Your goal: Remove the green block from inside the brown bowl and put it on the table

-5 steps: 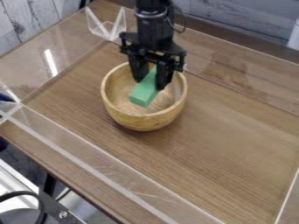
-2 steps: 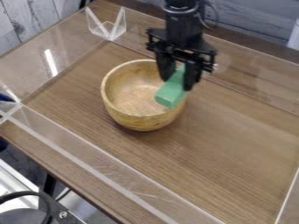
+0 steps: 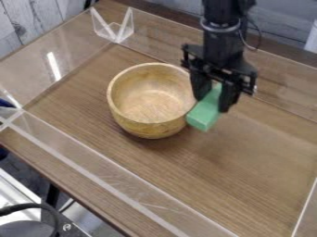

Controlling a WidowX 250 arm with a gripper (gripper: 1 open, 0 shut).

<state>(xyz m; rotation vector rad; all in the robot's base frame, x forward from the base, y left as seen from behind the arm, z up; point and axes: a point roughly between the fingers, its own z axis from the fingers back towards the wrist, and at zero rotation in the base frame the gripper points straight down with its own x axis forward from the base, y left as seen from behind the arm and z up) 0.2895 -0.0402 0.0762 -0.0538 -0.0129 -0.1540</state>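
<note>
Moved since prev. frame: green block [image 3: 206, 109] + gripper [image 3: 209, 88], shifted R | brown bowl [image 3: 150, 100]: L of block, on table [image 3: 161, 176] | block: just beside bowl's R rim, tilted, held btwn gripper's jaws | arm [image 3: 220, 42]: above block

Nothing readable anywhere here, folks: no text, labels, brands, numbers or signs that can be made out on anything in view.
</note>
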